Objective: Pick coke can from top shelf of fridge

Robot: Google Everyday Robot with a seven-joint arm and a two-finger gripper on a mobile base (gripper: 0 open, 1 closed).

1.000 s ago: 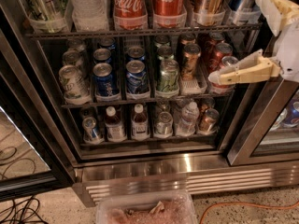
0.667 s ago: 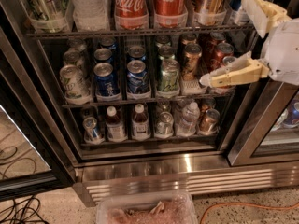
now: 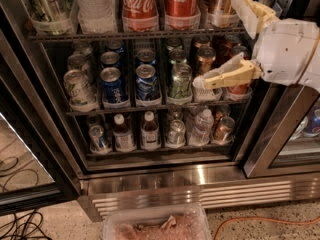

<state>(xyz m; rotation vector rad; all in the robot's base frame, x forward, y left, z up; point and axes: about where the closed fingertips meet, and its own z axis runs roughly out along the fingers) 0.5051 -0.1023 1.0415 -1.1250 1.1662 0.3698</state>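
From where I stand the fridge is open, and the cream gripper hangs at about 2 o'clock in front of the racks. It is spread wide: one finger points up past the top shelf, the other points left across the middle rack. It holds nothing. The coke can stands on the top shelf near 12 o'clock, with a second red one just beside it at 11. Blue cans sit below, and a clear plastic tub lies on the floor at 6.
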